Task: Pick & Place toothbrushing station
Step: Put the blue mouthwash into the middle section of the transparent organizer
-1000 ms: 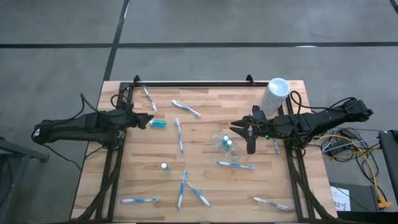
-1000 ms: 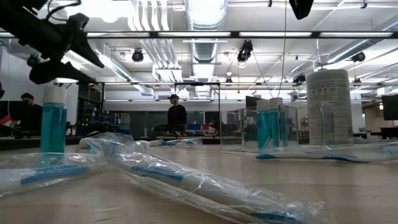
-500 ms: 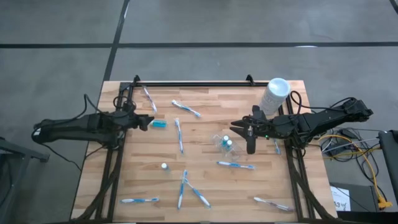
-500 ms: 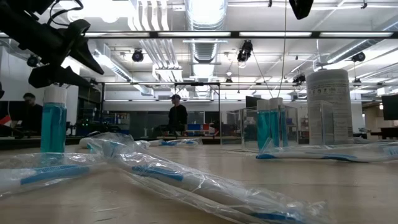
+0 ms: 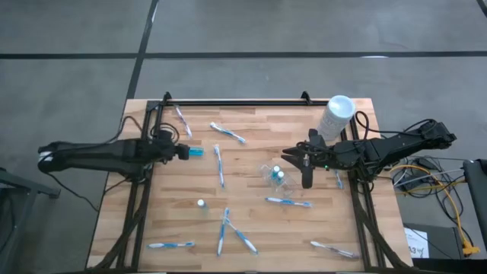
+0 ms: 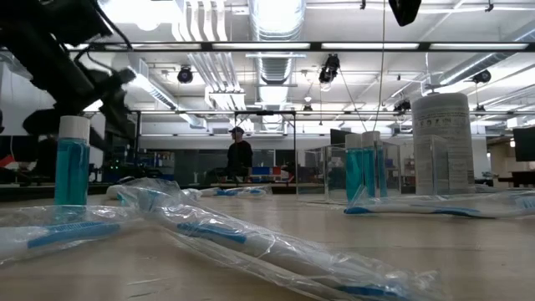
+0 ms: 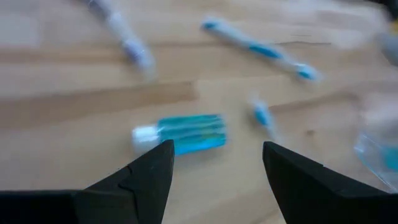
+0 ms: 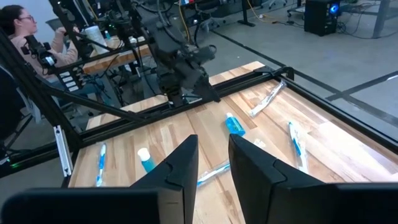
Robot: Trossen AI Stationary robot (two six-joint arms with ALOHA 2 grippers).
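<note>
Toothbrushes, tubes and the clear box lie scattered over the wooden table. By my reading, the pick-and-place has barely begun. My left pincer hangs low with its fingers spread wide and nothing between them. The lying blue tube sits just ahead of the tips, white cap to one side, untouched.

Little looks done. The box rests well ahead of me, across the table, with something blue inside it (I cannot tell what). Every brush I can see lies loose on the wood. One is beyond the tube, one is off to my side near the back rail, and several are far off toward the front edge. A second tube stands upright on its own, off to my other side. So nearly all the gathering is left, and the lying tube looks like the first pick.

Room is easy here — bare wood surrounds the tube, and the nearest brush is clear of my fingers. The table's edge and its dark frame lie right behind me, under my arm, so I judge any retreat should go up, not back. The right pincer waits over the far side by the box — narrowly parted, holding nothing — beside the tall white cylinder.
</note>
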